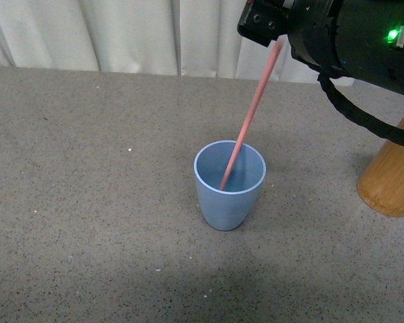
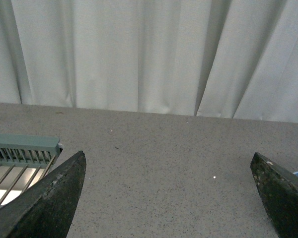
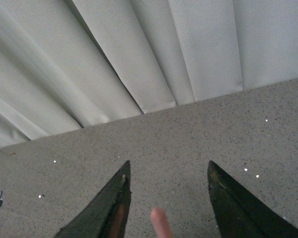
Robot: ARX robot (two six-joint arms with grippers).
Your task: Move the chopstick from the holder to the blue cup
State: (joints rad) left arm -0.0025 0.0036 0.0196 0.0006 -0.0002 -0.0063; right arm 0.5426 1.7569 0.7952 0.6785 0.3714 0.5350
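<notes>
**Chopstick standing in the blue cup, my right fingers apart around its top**

Nearest me on the grey speckled table [image 1: 87,202] stands the blue cup [image 1: 229,195], upright. The salmon-pink chopstick [image 1: 246,131] has its lower end inside the cup and leans up and away toward my right arm, its top end reaching the black body of my right gripper [image 3: 166,198]. In the right wrist view that top end shows as a pink tip between my two dark fingers [image 3: 109,208], which stand spread with clear gaps on either side of it, so I am not clamping it. To the right of the cup, apart from it, the orange-brown holder [image 1: 390,182] is partly hidden behind my right arm. My left gripper [image 2: 169,198] hangs with its fingers wide apart and nothing between them. White curtains [image 1: 121,33] close the far edge of the table.
</notes>
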